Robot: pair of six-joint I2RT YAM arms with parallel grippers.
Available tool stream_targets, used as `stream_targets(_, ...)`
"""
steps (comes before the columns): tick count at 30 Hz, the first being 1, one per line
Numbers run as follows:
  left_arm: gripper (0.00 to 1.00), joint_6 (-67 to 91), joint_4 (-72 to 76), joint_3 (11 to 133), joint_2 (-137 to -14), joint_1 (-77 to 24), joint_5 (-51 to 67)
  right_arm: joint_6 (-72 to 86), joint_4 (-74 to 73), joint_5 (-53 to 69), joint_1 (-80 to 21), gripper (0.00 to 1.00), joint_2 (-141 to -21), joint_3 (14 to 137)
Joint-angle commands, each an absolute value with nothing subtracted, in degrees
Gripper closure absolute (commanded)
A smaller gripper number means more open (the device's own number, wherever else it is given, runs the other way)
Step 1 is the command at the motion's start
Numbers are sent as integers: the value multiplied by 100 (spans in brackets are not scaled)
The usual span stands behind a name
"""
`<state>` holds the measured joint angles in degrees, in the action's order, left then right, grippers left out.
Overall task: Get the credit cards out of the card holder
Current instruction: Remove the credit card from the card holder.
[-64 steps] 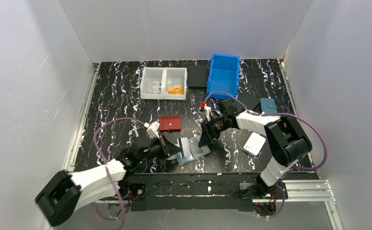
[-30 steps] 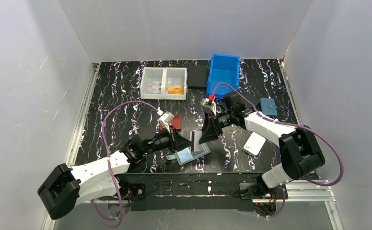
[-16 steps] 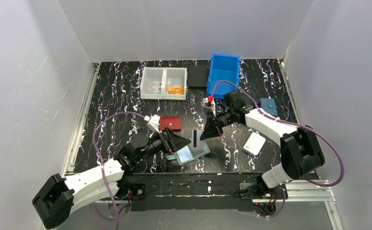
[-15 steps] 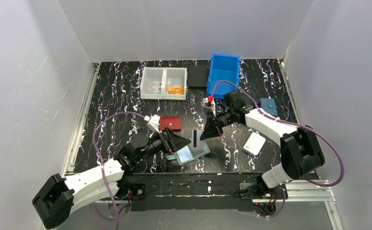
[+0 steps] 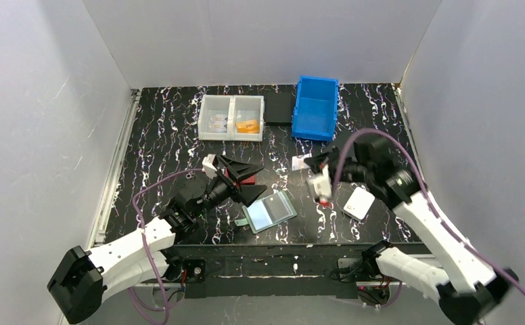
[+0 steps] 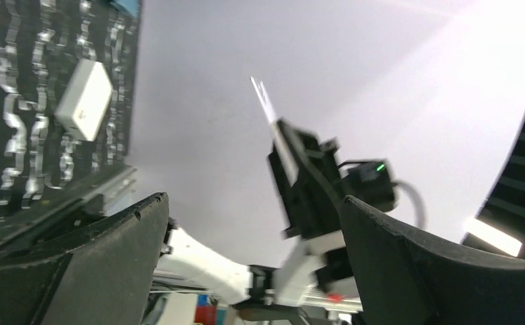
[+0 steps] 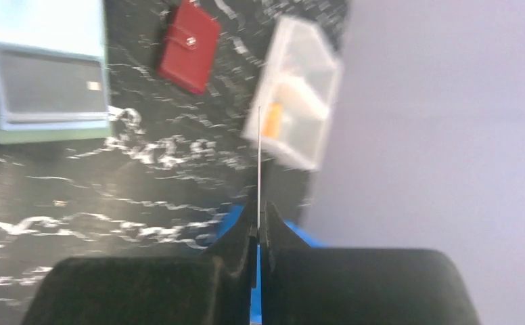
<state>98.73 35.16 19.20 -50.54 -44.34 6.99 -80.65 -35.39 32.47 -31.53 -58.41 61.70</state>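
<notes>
The holder [image 7: 43, 132] lies open on the table [image 5: 165, 135] between the arms, long axis slanting, a dark card [image 7: 43, 82] showing inside; the left gripper [image 5: 264, 177], jaws wide apart, hovers nearer, just beside it; the right gripper [image 7: 258, 227], farther off, pinches a card [image 7: 258, 156] edge-on.

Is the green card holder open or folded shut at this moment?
Open. The card holder lies spread flat on the table with its two inner panels facing up. The right wrist view shows the same.
</notes>
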Motion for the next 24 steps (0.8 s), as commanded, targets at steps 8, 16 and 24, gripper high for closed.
stream_targets(8,30,10216,3663,2664,-5692,-4602,1400,-10267,-1236,3199,-3690,99,-3379,3835)
stream_targets(16,24,9357,3815,3050,-6223,-4804,2019,-10370,-813,3442,-3700,99,-2883,3179)
stream_targets(24,27,8871,4405,3053,-6584,-4900,2176,-10186,-546,3602,-3734,99,-2647,2851)
